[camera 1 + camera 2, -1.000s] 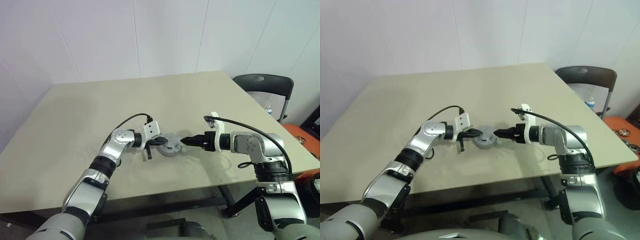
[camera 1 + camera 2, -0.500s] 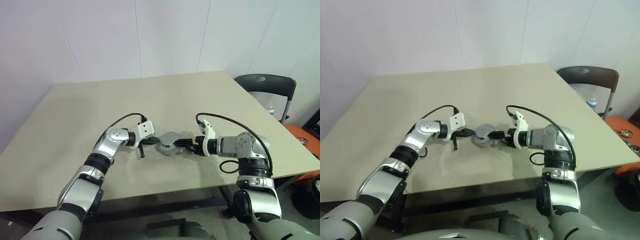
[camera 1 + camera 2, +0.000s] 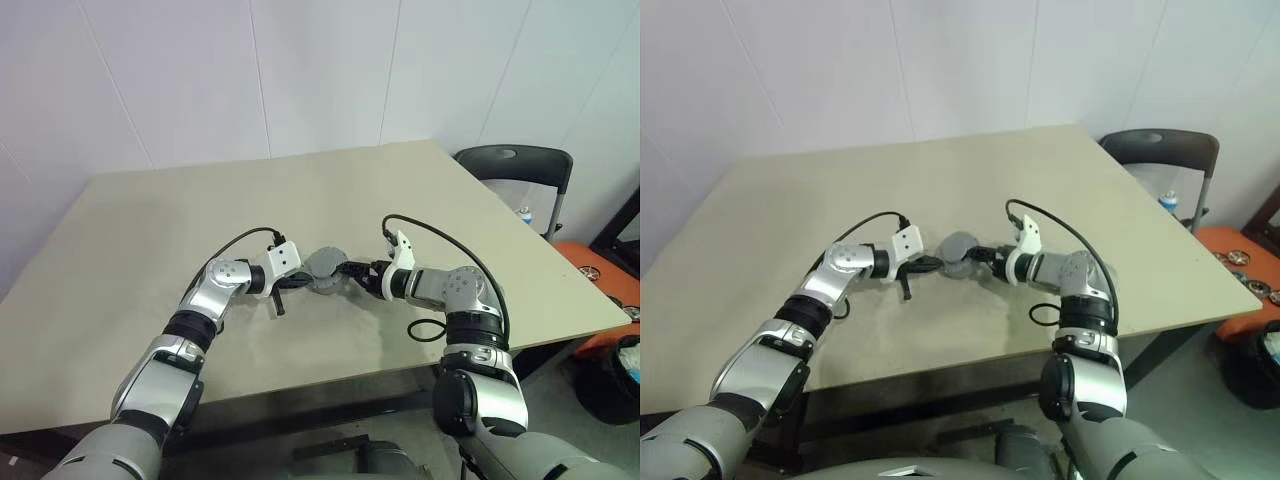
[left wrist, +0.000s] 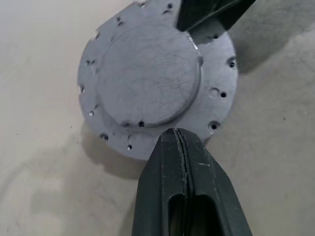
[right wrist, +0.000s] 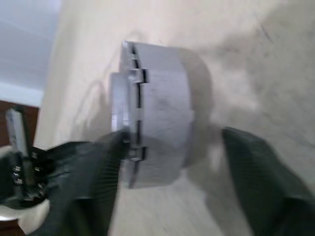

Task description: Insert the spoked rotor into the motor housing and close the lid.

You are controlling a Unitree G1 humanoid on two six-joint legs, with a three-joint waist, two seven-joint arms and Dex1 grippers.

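In the left eye view a grey round motor assembly (image 3: 324,270) sits on the beige table (image 3: 150,230), well in from the near edge, with the left gripper (image 3: 296,283) just beside it on one side and the right gripper (image 3: 349,271) on the opposite side. A dark chair (image 3: 515,175) stands off the table's far right corner, well apart from the assembly. In the left wrist view the lid (image 4: 156,78) faces the camera as a grey disc with a raised round centre and small holes around its flange; the left gripper's fingers (image 4: 183,187) are pressed together with nothing between them, their tip at the flange's edge, while a dark fingertip of the right gripper (image 4: 211,12) overlaps the opposite rim. In the right wrist view the assembly (image 5: 152,128) shows edge-on, its notched lid flange over a thicker grey body; the right gripper's fingers (image 5: 88,167) stand wide, one on either side of it, and whether they touch it I cannot tell.
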